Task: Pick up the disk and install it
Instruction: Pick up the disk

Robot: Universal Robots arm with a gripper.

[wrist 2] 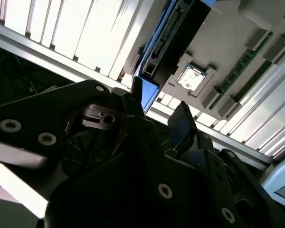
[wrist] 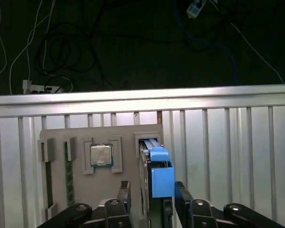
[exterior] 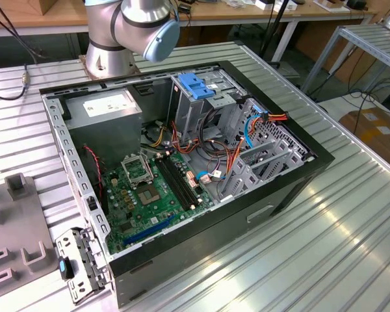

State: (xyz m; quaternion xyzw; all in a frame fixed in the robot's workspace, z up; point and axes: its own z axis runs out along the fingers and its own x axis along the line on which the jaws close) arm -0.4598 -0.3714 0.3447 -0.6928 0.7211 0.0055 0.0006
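Note:
The disk [wrist: 156, 173] stands on its edge in a slot of a grey parts tray [wrist: 80, 190], its blue carrier rail [wrist 2: 149, 90] facing me in both wrist views. My gripper [wrist: 152, 192] is open and straddles the disk, one black finger on each side. One finger [wrist: 179, 190] sits close against the blue rail, while the other finger [wrist: 125, 190] stands a little apart from the metal side. In the second wrist view the gripper [wrist 2: 157, 107] shows the same straddle. The disk still rests in its slot.
The tray also holds a processor chip [wrist: 100, 155] and a memory stick [wrist: 48, 178]. It lies on a slatted aluminium table [wrist: 228, 142]. In the exterior view the open computer case [exterior: 299, 175] holds an upright cage with a blue top [exterior: 195, 88] and a grey power supply [exterior: 107, 107].

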